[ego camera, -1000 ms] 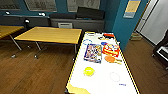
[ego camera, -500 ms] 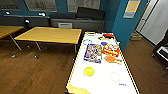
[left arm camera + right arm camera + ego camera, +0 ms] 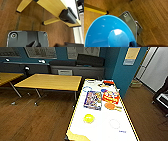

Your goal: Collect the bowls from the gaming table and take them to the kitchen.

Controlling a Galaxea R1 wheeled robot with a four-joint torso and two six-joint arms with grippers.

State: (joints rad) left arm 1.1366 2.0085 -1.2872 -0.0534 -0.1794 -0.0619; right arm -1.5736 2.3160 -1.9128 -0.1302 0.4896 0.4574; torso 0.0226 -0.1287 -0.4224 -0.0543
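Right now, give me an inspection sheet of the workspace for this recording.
Surface: gaming table, glossy white top, yellow edges.
Job's things: yellow-green bowl on the table's near part; blue bowl large in the right wrist view, over wooden floor.
Clutter: picture box, red-and-yellow box, orange paddle, small items at the far end.
Grippers: right likely carries the blue bowl; fingers not discernible. Left above the floor.
Cables: nothing seen.
Surroundings: wooden tables, wood floor, blue walls, dark cabinet.
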